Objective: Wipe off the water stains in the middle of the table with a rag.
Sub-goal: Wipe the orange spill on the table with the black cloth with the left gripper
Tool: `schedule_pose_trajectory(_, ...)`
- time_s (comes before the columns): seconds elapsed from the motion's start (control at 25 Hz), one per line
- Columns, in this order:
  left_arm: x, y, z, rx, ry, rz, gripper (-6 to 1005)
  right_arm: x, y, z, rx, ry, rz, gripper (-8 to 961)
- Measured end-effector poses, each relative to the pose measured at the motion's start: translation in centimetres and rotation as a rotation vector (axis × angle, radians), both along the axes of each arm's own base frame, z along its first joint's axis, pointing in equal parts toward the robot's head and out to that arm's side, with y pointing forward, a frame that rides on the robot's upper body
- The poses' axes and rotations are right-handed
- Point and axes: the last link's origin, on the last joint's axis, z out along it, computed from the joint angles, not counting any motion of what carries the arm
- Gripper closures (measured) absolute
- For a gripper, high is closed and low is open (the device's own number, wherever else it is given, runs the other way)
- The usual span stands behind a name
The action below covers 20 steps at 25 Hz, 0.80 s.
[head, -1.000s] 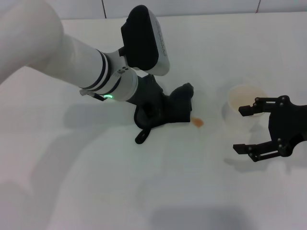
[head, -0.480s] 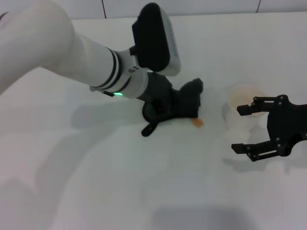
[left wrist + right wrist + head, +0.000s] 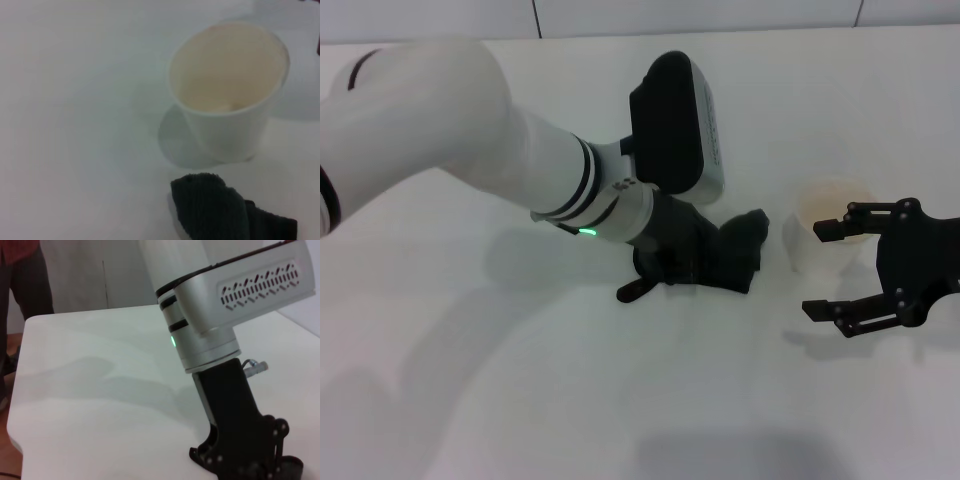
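Observation:
My left gripper (image 3: 682,262) is shut on the dark grey rag (image 3: 735,262) and presses it flat on the white table (image 3: 520,380) near the middle. The rag's loop tag (image 3: 631,291) trails on my left side. The rag's front tip also shows in the left wrist view (image 3: 215,212), a short way from the cup. The orange-brown water stains are hidden; the rag lies where they were. My right gripper (image 3: 817,268) is open and empty, hovering at the right beside the cup. The right wrist view shows the left arm's gripper (image 3: 245,450) down on the table.
A cream-tinted white cup (image 3: 830,215) stands upright just right of the rag, between it and my right gripper; it also shows in the left wrist view (image 3: 227,90). A person in dark clothes (image 3: 20,285) stands past the table's far edge.
My left gripper has slid the rag to the right across the table, over the orange-brown blotch, which no longer shows. The right arm has not moved.

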Motion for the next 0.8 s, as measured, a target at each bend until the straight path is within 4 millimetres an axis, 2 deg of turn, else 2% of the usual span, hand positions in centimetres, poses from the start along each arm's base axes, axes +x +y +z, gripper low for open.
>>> schedule_pose_trajectory(0.28, -0.01, -0.99, -0.68, -0.036, -0.005, 0.003, 919, -0.10, -0.09, 0.02, -0.007, 0.002, -0.003, 85)
schedule_pose_trajectory(0.8, -0.19, -0.58, -0.34, -0.021, 0.001, -0.003, 921, -0.12, -0.11, 0.02, -0.009, 0.002, -0.003, 85)
